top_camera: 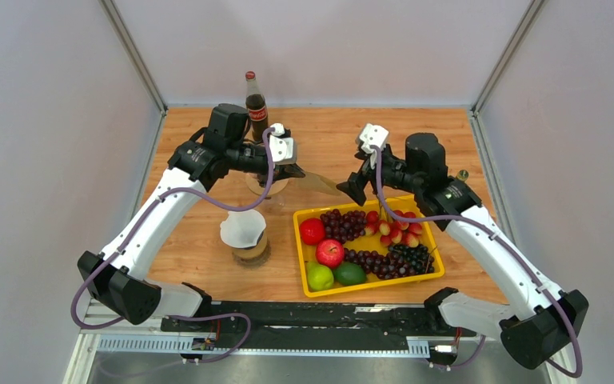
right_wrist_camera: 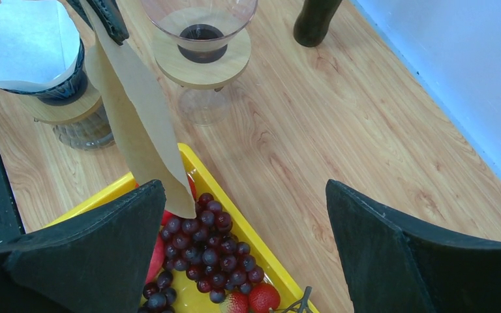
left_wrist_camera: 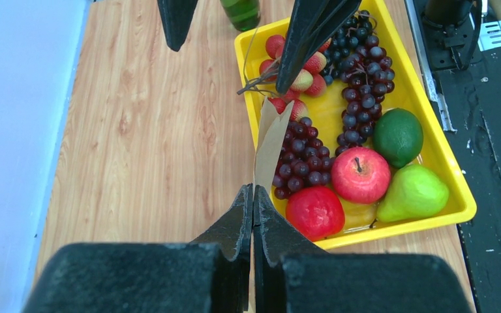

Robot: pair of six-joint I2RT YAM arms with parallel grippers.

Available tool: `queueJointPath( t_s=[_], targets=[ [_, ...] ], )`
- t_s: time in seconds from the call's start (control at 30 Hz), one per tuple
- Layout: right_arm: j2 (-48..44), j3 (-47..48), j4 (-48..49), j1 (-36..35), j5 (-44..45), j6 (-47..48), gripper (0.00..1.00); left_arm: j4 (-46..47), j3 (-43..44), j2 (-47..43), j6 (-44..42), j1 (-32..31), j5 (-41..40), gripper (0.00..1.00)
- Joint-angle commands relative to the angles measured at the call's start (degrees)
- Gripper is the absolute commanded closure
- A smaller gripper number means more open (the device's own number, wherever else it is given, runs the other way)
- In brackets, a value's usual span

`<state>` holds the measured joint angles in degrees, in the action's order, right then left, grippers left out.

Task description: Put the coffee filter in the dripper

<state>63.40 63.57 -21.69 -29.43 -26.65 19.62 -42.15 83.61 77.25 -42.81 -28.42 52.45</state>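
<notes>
The task is only partly done: the flat brown paper coffee filter [right_wrist_camera: 137, 124] is off the wooden bench [right_wrist_camera: 339, 111] and in the air, but not yet in the clear glass dripper with a wooden collar [right_wrist_camera: 199, 39], whose cone stands empty. The left gripper [left_wrist_camera: 253, 192] has its fingers [left_wrist_camera: 238, 215] pinched tight on one end of the filter, close beside the dripper. The rest of the paper slants away from the dripper, out over the far rim of the yellow plastic tray of fruit [top_camera: 438, 268]. The right gripper [right_wrist_camera: 244, 195] hangs on the far side of the filter from the dripper, its fingers [right_wrist_camera: 104, 254] spread wide and gripping nothing, the free tip of the paper just off one of them. A second dripper lined with a white paper filter [top_camera: 245, 232] stands next to the empty dripper, nearer the arm bases, and a dark cola bottle [top_camera: 256, 100] stands behind it. What is left, as I judge it: the filter looks folded flat, so it probably needs opening into a cone, perhaps with the right gripper's help. Then it must be carried back over the dripper, lowered point-first into the glass and released.
</notes>
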Motion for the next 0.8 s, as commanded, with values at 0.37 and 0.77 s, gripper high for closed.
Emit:
queueJointPath(
  t_s=[0.37,0.77],
  targets=[
    [4.02,1.56,6.35,-0.10,-6.13,-0.36,0.00,1.28,1.36,-1.44,-0.41,-0.30,2.68,1.00],
    [9.07,3.05,8.46,-0.81,-16.89,-1.16,0.17,1.63,1.62,-0.71,-0.43,-0.35,4.37,1.00]
  ],
)
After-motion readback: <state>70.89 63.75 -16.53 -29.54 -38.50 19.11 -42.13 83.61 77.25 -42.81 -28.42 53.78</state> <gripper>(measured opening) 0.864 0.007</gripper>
